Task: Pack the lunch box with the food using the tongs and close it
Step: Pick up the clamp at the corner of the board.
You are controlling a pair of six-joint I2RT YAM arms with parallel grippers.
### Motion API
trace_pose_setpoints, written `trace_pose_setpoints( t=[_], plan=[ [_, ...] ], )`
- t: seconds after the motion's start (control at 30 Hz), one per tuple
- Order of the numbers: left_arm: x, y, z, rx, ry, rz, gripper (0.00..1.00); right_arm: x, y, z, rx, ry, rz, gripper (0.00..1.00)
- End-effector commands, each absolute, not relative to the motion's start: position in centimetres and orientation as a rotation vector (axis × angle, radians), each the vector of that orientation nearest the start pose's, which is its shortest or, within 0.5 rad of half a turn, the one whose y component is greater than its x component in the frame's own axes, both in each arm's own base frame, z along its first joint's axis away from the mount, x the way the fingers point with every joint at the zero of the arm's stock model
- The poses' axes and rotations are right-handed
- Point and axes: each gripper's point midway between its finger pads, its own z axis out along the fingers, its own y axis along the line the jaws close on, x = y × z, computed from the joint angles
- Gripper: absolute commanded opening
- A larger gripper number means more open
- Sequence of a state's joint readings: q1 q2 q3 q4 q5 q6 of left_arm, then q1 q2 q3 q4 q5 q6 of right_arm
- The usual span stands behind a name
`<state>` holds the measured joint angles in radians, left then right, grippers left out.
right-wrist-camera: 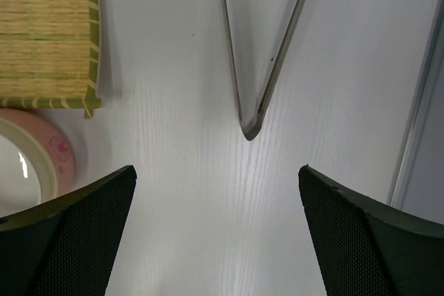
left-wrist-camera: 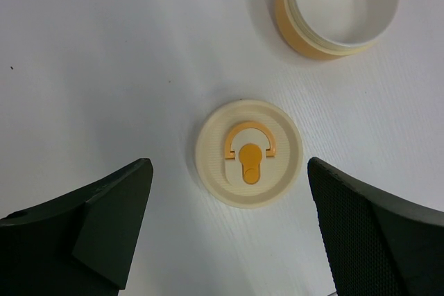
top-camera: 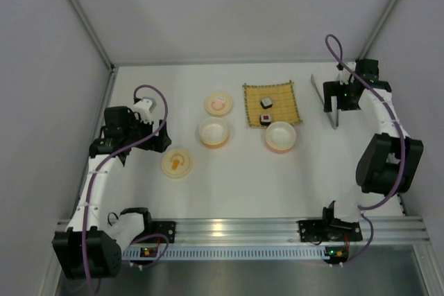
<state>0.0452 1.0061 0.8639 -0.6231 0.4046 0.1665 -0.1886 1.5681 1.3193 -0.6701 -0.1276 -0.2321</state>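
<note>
The tongs (top-camera: 333,119) lie at the right of the table, their joined tip (right-wrist-camera: 250,128) pointing toward the near edge. My right gripper (top-camera: 341,95) hovers over them, open (right-wrist-camera: 216,171) and holding nothing. Both pieces of food sit on the yellow woven mat (top-camera: 272,104): a dark cube (top-camera: 266,102) and a black-and-white one with a pink top (top-camera: 266,118). The lunch box stands open as a yellow bowl (top-camera: 213,132) and a pink bowl (top-camera: 280,136). My left gripper (top-camera: 158,140) is open (left-wrist-camera: 229,164) above the yellow lid (left-wrist-camera: 248,163).
A pink lid (top-camera: 218,104) lies behind the yellow bowl (left-wrist-camera: 338,6). The mat's corner (right-wrist-camera: 48,32) and the pink bowl's rim (right-wrist-camera: 41,154) show left of the right gripper. Grey walls enclose the table, with a wall edge (right-wrist-camera: 416,102) close on the right.
</note>
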Motion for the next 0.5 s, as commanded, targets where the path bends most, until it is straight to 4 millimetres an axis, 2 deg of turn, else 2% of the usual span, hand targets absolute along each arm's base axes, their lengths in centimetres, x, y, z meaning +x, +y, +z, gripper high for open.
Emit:
trace_pose_setpoints(
  t=[0.0,0.1,0.13,0.17,0.23,0.3,0.33,0.37,0.43,0.47],
  plan=[
    [28.0,-5.5,17.5,0.377,2.222,-0.379,0.98,39.4,-7.6,14.3,-0.101,2.606,-0.029,0.99],
    [28.1,-5.3,17.4,0.371,2.224,-0.368,0.98,41.9,-8.4,13.7,-0.077,2.614,-0.025,0.99],
    [28.1,-5.3,17.4,0.367,2.225,-0.368,0.98,42.8,-8.8,14.0,-0.069,2.6,-0.045,0.99],
    [28.1,-5.3,17.4,0.369,2.226,-0.371,0.98,43.4,-9.0,12.7,-0.067,2.625,-0.041,0.99],
    [28.1,-5.4,17.3,0.371,2.229,-0.377,0.98,44.7,-9.6,12.4,-0.06,2.617,-0.063,1.0],
    [28.1,-5.4,17.2,0.371,2.235,-0.377,0.98,45.8,-9.8,10.1,-0.051,2.65,-0.051,0.99],
    [28.1,-5.3,17.1,0.37,2.238,-0.376,0.98,46.2,-9.9,10.4,-0.052,2.635,-0.054,0.99],
    [28.1,-5.3,17.0,0.365,2.243,-0.375,0.98,46.5,-9.9,9.1,-0.047,2.656,-0.047,0.99],
    [28.2,-5.3,16.9,0.364,2.246,-0.379,0.98,47.5,-10.3,8.5,-0.03,2.641,-0.064,0.99],
    [28.2,-5.4,16.8,0.365,2.253,-0.382,0.98,47.7,-10.3,7.4,-0.028,2.656,-0.065,0.99]
  ],
)
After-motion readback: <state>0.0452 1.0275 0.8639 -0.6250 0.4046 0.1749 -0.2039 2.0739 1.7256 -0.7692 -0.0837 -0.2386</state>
